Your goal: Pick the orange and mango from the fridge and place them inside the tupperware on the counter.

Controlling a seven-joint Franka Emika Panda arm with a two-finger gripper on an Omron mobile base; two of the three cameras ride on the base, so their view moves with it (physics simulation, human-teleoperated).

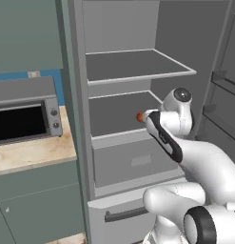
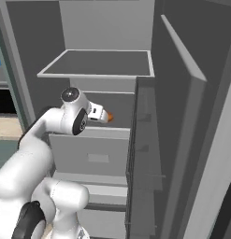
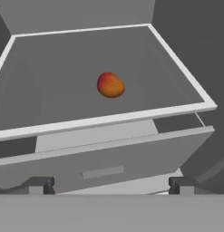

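Observation:
The mango (image 3: 110, 85), red-orange and small, lies alone in the middle of the fridge's (image 1: 138, 78) lower shelf (image 3: 104, 120). It also peeks out past my hand as the mango (image 1: 139, 116) and mango (image 2: 110, 117) in the base views. My gripper (image 3: 111, 188) is open, fingertips (image 3: 41, 186) wide apart. It hovers in front of the shelf's edge, above the drawer front (image 3: 102, 156), short of the fruit and aimed at it. Nothing is between the fingers. The orange and the tupperware are out of view. A strip of the counter (image 1: 33, 152) shows left of the fridge.
A grey microwave (image 1: 24, 114) stands on the counter at the left. An upper fridge shelf (image 1: 138, 66) sits above my hand. The open fridge door (image 2: 182, 140) with its racks stands close on the right. The dark bar handle (image 1: 123, 214) is low down.

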